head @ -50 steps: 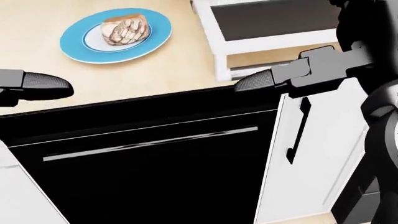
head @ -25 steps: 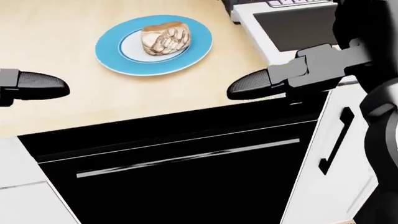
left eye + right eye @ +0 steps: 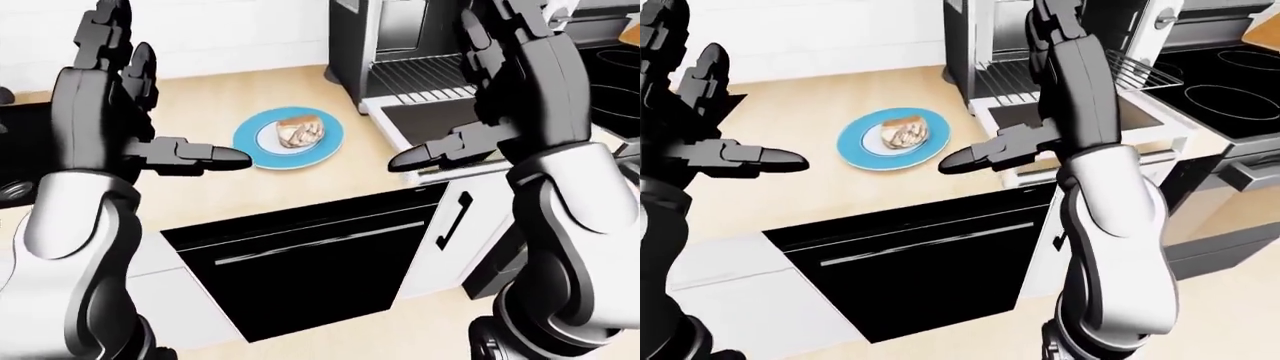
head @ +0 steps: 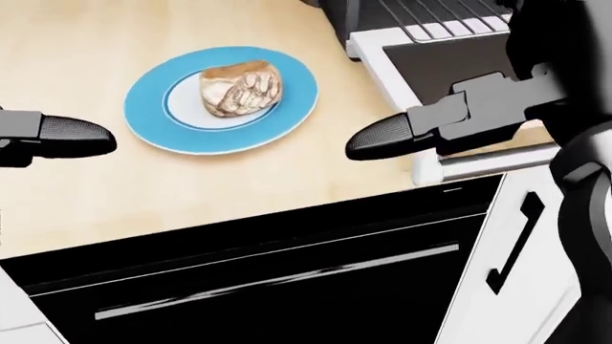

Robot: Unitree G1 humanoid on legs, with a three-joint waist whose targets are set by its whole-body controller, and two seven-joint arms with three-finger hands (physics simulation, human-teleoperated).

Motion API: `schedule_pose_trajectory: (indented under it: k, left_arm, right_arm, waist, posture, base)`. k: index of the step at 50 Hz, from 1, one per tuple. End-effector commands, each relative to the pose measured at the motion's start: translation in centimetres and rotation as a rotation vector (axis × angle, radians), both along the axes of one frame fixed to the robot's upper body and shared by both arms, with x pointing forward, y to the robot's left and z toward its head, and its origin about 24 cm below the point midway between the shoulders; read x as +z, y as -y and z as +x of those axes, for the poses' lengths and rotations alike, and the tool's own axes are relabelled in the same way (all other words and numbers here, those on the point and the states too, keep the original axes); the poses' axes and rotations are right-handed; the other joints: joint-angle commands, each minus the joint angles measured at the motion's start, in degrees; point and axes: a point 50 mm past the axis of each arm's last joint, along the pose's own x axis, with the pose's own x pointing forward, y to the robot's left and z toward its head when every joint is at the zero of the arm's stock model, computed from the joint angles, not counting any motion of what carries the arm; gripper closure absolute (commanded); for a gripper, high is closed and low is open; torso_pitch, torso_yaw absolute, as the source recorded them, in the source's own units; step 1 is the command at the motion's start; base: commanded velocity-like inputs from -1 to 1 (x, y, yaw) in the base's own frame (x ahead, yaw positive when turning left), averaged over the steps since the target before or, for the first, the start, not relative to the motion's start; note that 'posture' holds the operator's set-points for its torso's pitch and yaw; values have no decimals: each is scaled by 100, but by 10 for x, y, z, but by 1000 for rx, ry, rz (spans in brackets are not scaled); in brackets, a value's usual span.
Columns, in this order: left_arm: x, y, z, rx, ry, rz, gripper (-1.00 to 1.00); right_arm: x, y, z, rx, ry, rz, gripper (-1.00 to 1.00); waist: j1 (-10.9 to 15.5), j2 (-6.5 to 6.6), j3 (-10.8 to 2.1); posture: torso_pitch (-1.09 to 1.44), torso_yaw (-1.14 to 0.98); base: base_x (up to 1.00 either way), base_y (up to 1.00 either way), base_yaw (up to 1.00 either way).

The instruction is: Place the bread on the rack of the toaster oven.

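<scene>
1. Kitchen setting: a light wood counter [image 4: 115, 193] above a black dishwasher front [image 4: 287, 279]; a black cooktop [image 3: 1225, 94] lies at 2 o'clock in the right-eye view.
2. Bread [image 4: 240, 89] — resting at the centre of a blue-rimmed plate [image 4: 153, 125] on the counter, touched by neither hand.
3. Toaster oven [image 3: 395, 45], at 1 o'clock from the plate, door [image 4: 450, 61] lowered flat, wire rack [image 3: 425, 75] exposed and bare.
4. Left hand [image 3: 110, 112] — raised, fingers spread wide, holding nothing; thumb pointing toward 3 o'clock.
5. Right hand [image 3: 510, 90], raised before the oven, fingers likewise wide and empty, thumb toward 9 o'clock.
</scene>
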Motion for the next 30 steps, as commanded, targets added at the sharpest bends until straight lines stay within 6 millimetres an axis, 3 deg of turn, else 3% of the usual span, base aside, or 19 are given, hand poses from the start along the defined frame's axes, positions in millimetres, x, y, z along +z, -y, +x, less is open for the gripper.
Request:
schedule_pose_trajectory:
  k: [1,4,6,7,8,11,13,16,19,20,21,23,26,28,30]
  left_arm:
    - [12,-3,-6,29,79,7,-100]
    - [13,-3,-6,29,80,6,-100]
    - [14,-3,-7,31,81,6,-100]
    - [13,-4,-7,31,81,8,-100]
    - [13,-4,-8,30,80,8,-100]
    - [14,-5,-9,32,82,9,-100]
    - [14,-6,-10,32,84,7,-100]
    - [14,-6,-10,34,83,7,-100]
    - [13,-6,-10,32,82,5,-100]
    - [13,-6,-10,33,80,9,-100]
    - [13,-6,-10,32,81,6,-100]
    - [13,-5,-9,31,81,7,-100]
    - [13,-5,-8,32,81,9,-100]
    - [14,-5,-8,32,83,6,-100]
    - [13,-5,-9,33,81,8,-100]
  right_arm:
    - [10,-3,-6,19,70,-6,-100]
    - [10,-3,-7,24,69,-1,-100]
    - [10,-3,-7,20,70,9,-100]
    - [12,-3,-9,24,77,9,-100]
    - [12,-3,-8,19,76,10,-100]
    - [12,-2,-10,17,80,8,-100]
    - [13,-3,-11,16,80,6,-100]
    - [12,-2,-10,8,78,-4,-100]
    - [15,-3,-11,10,94,-10,-100]
    - [15,-3,-11,9,92,-18,-100]
    - [14,-3,-11,13,88,-18,-100]
    - [14,-4,-11,14,91,-20,-100]
    - [14,-4,-11,20,92,-8,-100]
    - [14,-4,-11,19,95,-9,-100]
    - [15,-3,-11,18,98,5,-100]
  waist:
    - [16,11,-59]
    - [-32,194,-37]
    - [-96,410,-69]
    - [-89,511,-183]
    - [-121,391,-155]
    - [-131,477,-58]
    - [-100,459,-27]
    - [-82,285,50]
    - [-62,5,66]
    - [1,188,-132]
    - [-19,181,-157]
    - [-20,129,-81]
    - [-20,203,-89]
    - [-35,372,-53]
    - [-42,697,-76]
  posture:
    - [0,0]
    - [0,0]
    - [0,0]
    - [0,0]
    - [0,0]
    - [0,0]
    - [0,0]
    - [0,0]
    - [0,0]
    - [0,0]
    - [0,0]
    - [0,0]
    - [0,0]
    - [0,0]
    - [0,0]
  base:
    - [31,0,0]
    - [30,0,0]
    - [12,0,0]
    - [0,0,0]
    - [0,0,0]
    - [0,0,0]
    - [0,0,0]
    - [0,0,0]
    - [0,0,0]
    - [9,0,0]
    - [16,0,0]
    - [16,0,0]
    - [16,0,0]
    - [16,0,0]
    - [12,0,0]
